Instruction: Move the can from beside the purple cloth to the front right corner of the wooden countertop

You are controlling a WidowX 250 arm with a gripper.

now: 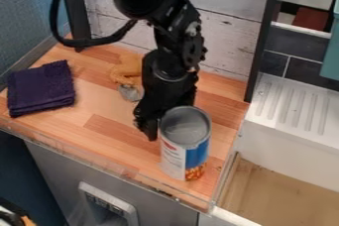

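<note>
The black gripper (151,120) hangs low over the right part of the wooden counter, close against the left and rear side of a can (185,143). The can stands upright near the counter's front right corner, with a grey top and a white, blue and orange label. Part of the gripper is hidden by the can. Behind the gripper to the left lie an orange-brown plush-like thing (126,70) and a small grey thing (130,92). A folded dark purple cloth (41,88) rests at the counter's left.
The wooden counter (106,129) has a clear raised edge strip along its front. Black posts and a white plank wall (228,41) stand behind. To the right are a white ribbed drainboard (291,108) and a basin with a wooden floor (281,195).
</note>
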